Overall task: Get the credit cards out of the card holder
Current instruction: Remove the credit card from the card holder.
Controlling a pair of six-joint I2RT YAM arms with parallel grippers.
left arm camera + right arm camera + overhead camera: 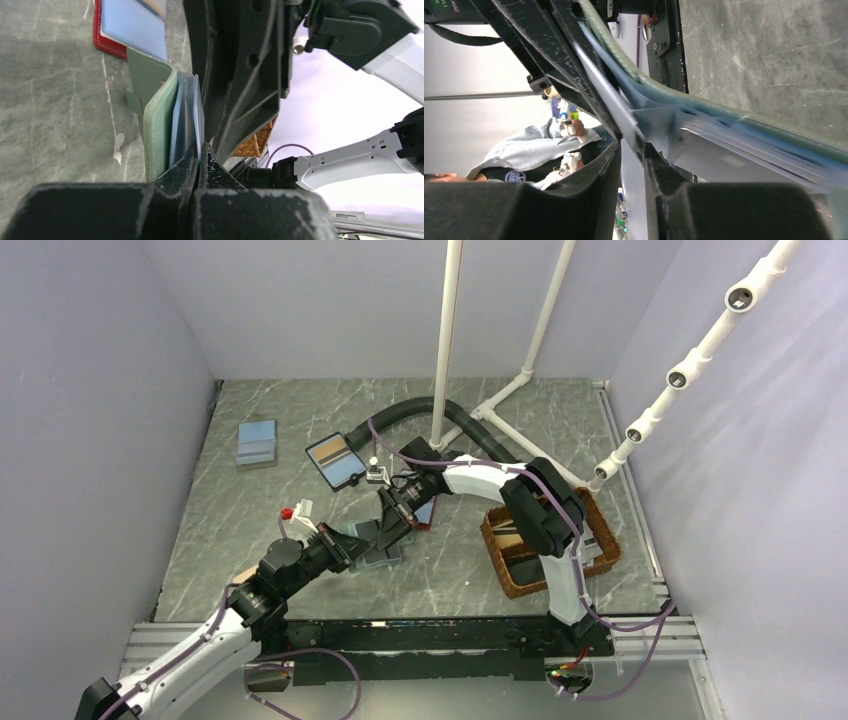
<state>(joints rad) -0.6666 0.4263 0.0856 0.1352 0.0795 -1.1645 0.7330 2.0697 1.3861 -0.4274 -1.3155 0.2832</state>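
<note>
Now left gripper (200, 151) jaws clamp the card holder (158, 120) by its inner sleeve; right gripper (636, 150) jaws close around a pale sleeve.

Soft, even light fills the overhead view, with only faint shadows under the arms on the desk (215, 525). In the left wrist view the left claw (199, 155) is dark and out of focus, against a background blown out white at right. In the right wrist view the right claw (631, 160) is equally dim and soft, and the credit cards (744, 150) smear into streaks.
</note>
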